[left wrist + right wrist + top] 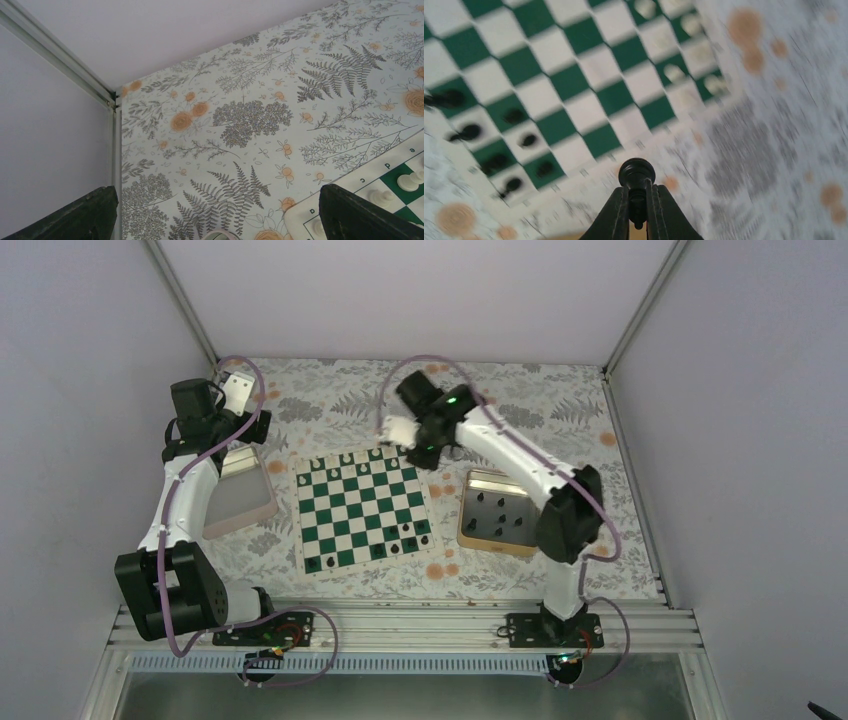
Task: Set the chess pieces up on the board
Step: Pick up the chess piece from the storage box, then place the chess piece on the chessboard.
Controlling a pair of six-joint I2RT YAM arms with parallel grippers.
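Chess pieces (408, 542) cluster at the board's (350, 505) 5 o'clock corner. One black piece (636, 172), near the 1 o'clock corner, is pinched at its neck by the right gripper (637, 194). It looks light, rigid and probably slippery, so the neck suits. The left gripper (216, 205) gapes wide, empty.

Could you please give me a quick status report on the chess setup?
Right pincer shut on a black chess piece, near the board. Left pincer open, empty, beside the board. Nothing seen in the way.
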